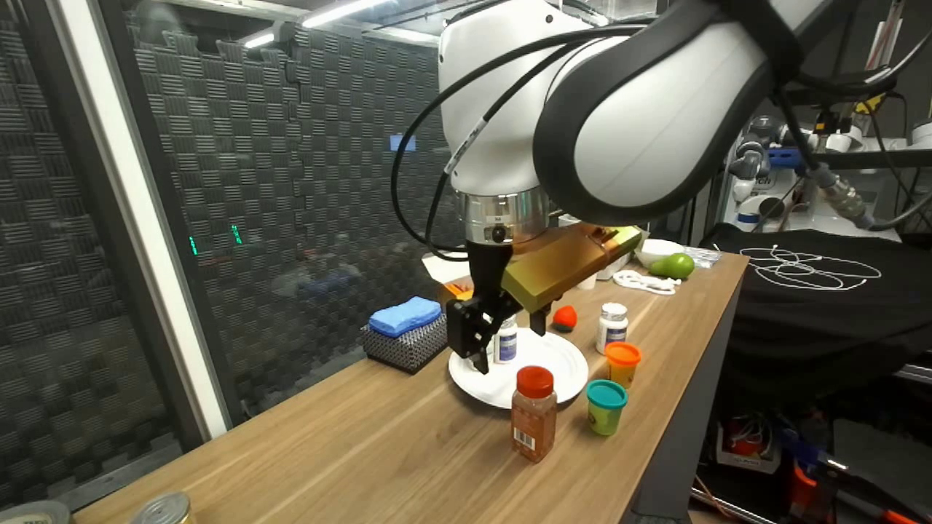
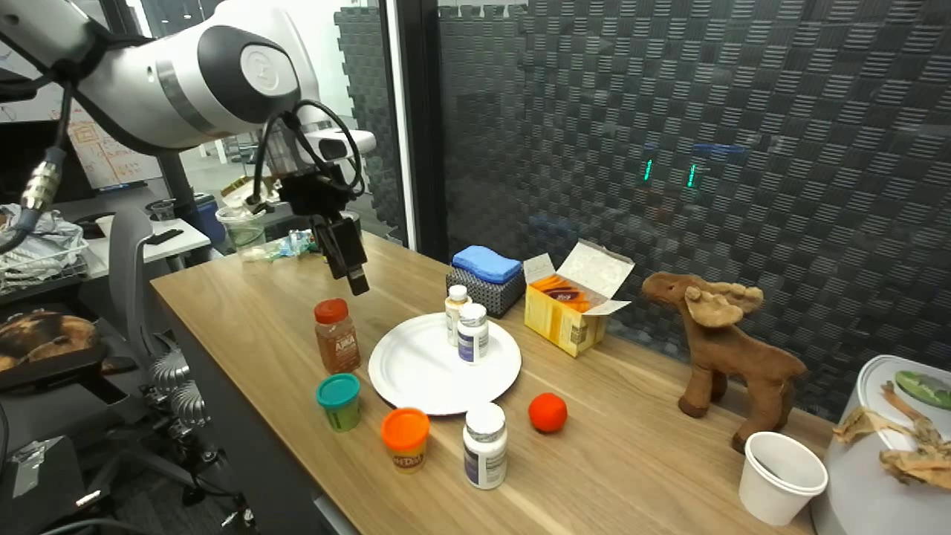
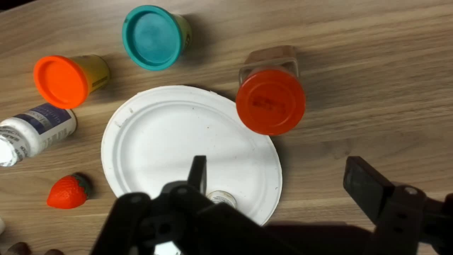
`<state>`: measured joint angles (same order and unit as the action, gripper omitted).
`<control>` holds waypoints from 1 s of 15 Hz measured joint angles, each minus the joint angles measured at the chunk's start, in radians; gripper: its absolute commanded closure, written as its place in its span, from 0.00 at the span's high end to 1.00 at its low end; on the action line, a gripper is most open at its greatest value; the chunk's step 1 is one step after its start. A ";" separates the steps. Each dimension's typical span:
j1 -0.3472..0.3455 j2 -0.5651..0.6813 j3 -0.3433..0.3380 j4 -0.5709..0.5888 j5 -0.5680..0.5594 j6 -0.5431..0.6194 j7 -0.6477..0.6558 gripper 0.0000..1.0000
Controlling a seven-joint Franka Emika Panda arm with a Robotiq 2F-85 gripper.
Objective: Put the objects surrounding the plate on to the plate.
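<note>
The white plate (image 2: 409, 371) holds two white bottles, one (image 2: 474, 343) in front of the other (image 2: 452, 316). Around the plate on the table stand a red-lidded spice jar (image 2: 338, 342), a teal-lidded tub (image 2: 339, 401), an orange-lidded tub (image 2: 406, 438) and another white bottle (image 2: 485, 449). A red strawberry (image 3: 67, 193) lies beside the plate. My gripper (image 3: 277, 166) is open and empty, above the plate's edge on the spice jar's side. In the wrist view the spice jar (image 3: 270, 101) is just beyond the fingertips, and the gripper partly hides the bottles on the plate.
A dark box with a blue sponge (image 2: 487, 264) and an open yellow box (image 2: 568, 319) stand behind the plate near the glass wall. A toy moose (image 2: 728, 357) and paper cups (image 2: 780, 479) stand farther along. Cans (image 1: 164, 509) stand at the table's near end.
</note>
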<state>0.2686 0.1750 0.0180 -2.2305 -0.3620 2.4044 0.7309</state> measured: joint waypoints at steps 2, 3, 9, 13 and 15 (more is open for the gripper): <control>-0.006 0.008 0.006 0.000 0.000 -0.012 -0.008 1.00; -0.008 0.010 0.008 0.000 0.000 -0.025 -0.009 1.00; -0.015 0.005 0.026 0.011 0.011 -0.086 -0.088 1.00; -0.037 0.011 0.036 0.020 0.060 -0.086 -0.227 1.00; -0.051 0.027 0.036 0.032 0.088 -0.086 -0.285 1.00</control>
<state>0.2176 0.2021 0.0540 -2.1981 -0.2737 2.3183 0.4462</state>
